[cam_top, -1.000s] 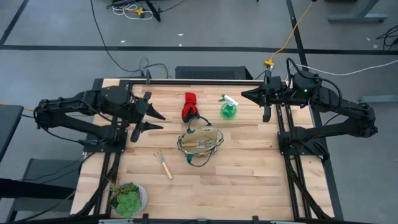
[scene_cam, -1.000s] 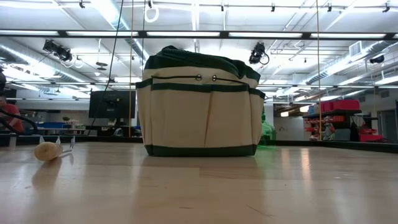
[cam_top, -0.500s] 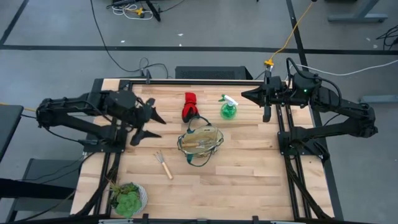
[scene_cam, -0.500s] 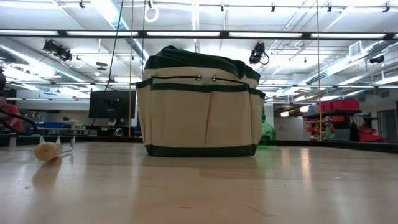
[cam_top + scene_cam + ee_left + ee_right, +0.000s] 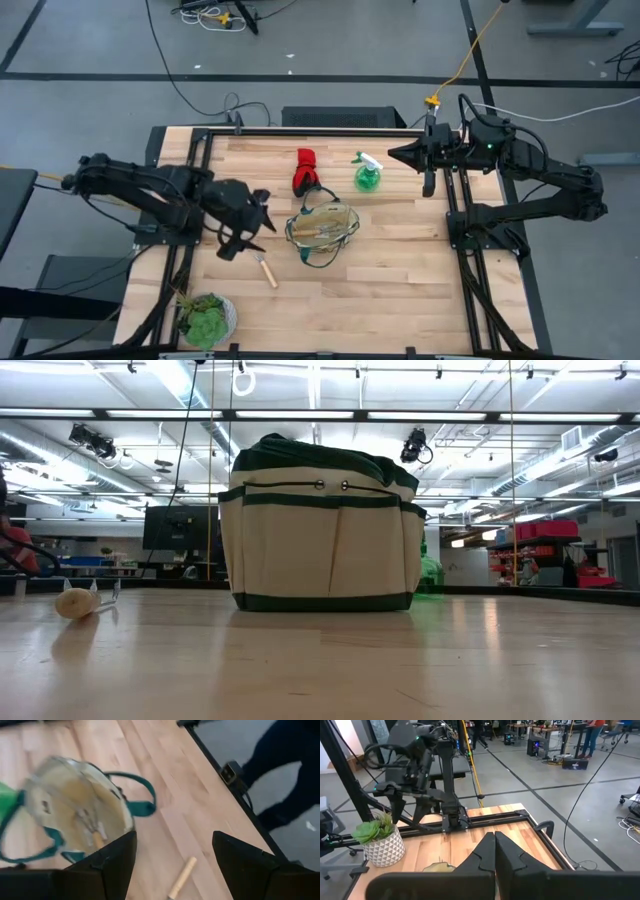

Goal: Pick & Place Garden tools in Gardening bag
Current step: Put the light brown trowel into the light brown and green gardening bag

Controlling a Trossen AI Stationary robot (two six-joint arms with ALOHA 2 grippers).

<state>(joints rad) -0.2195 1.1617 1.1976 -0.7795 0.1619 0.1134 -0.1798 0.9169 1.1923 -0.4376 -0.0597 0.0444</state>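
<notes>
Wooden tabletop (image 5: pixel 380 270), left pincer (image 5: pixel 256 222) spread over stiff, light hand rake (image 5: pixel 264 267); best pinched mid-handle; right pincer (image 5: pixel 392 153) pressed together.

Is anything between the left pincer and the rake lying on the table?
Nothing visible. The open left pincer hangs well above the hand rake, with only bare table around it. The gardening bag sits to one side, not between them.

Robotics lab or workshop, large open hall. Shown by exposed ceiling tracks with strip lights (image 5: pixel 330 415), monitor (image 5: pixel 180 527), distant workbenches with equipment (image 5: pixel 540 742), cables trailed across grey floor (image 5: pixel 190 95), wooden test table (image 5: pixel 390 270) in metal frame.
</notes>
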